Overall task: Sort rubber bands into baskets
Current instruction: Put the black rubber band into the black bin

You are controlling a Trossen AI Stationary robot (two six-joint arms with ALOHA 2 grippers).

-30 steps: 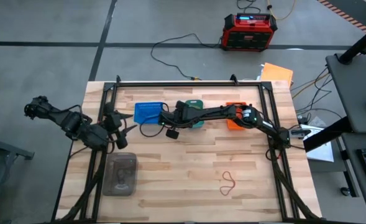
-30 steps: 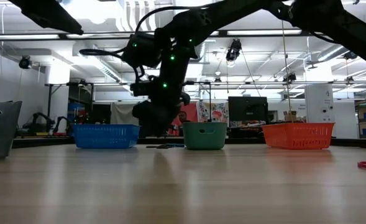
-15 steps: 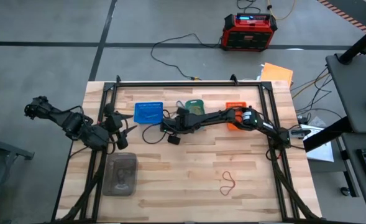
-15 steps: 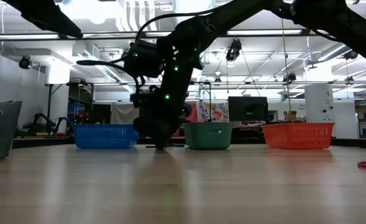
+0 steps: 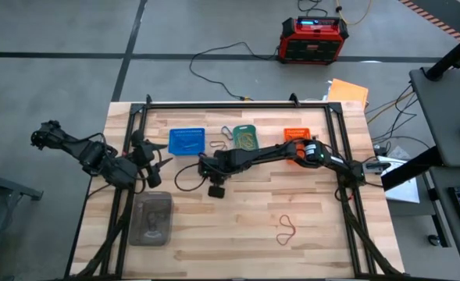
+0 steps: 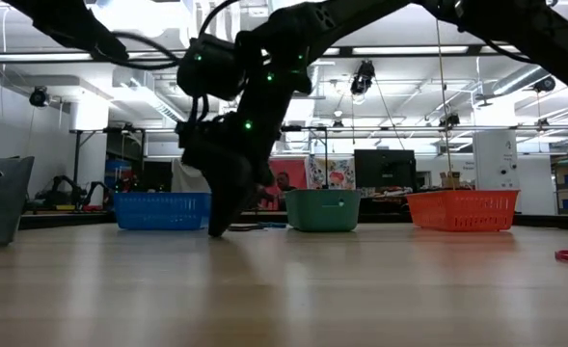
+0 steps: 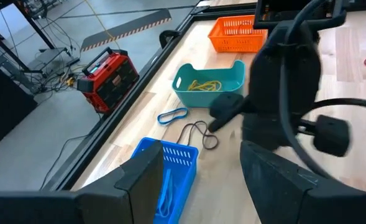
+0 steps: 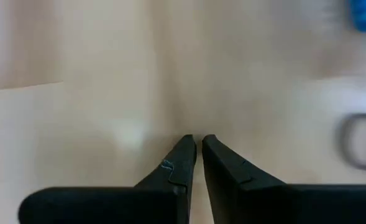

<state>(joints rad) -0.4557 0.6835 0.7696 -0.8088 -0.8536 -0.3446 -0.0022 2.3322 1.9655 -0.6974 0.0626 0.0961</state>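
Note:
Three baskets stand in a row at the table's far side: blue [image 5: 187,140], teal [image 5: 245,136] with yellowish rubber bands inside [image 7: 206,84], and orange [image 5: 296,134]. Between the blue and teal baskets, a blue rubber band [image 7: 172,115] and a dark one [image 7: 198,134] lie on the wood. A red band [image 5: 287,229] lies near the front right. My right gripper [image 5: 205,168] is shut with nothing between its fingers. It slants steeply down over bare wood just in front of the blue basket, its tips [image 6: 214,229] close to the table. My left gripper [image 7: 201,186] waits open at the table's left.
A clear grey container [image 5: 153,218] sits at the front left. A black frame [image 5: 237,104] runs along the table's far edge and sides. Bare wood spreads across the table's middle and front.
My right gripper has swung from between the blue and teal baskets toward the table's near-left side. It has sunk lower and tipped to point more steeply down, staying shut.

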